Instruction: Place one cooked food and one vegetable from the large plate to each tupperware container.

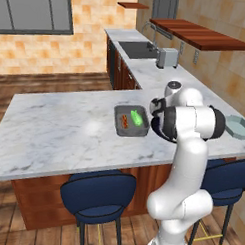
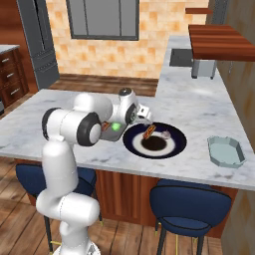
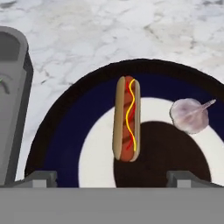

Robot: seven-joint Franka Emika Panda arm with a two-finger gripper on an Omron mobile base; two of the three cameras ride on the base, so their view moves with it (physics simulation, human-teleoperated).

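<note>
On the marble counter, the large plate (image 2: 133,145) sits near the front edge, holding a hot dog (image 3: 127,118) with a mustard squiggle and a pale garlic bulb (image 3: 189,115) just beside it. Above them hangs the gripper (image 3: 111,177), its fingers spread wide and holding nothing. The dark grey tupperware (image 1: 119,128) lies just to the plate's left with strips of bacon and a green vegetable already inside, so I judge that tub finished. The pale teal tupperware (image 2: 226,152) waits well apart on the plate's far side, with nothing visible inside it.

Next up, probably, is the hot dog: coming straight down with the fingers across its narrow width, at mid-length, should keep it level. The garlic sits close enough to be nudged, so the approach wants centring. Two blue stools (image 2: 187,204) stand below the counter, and a toaster (image 1: 168,58) and sink (image 1: 134,48) lie far back, none in the way.
</note>
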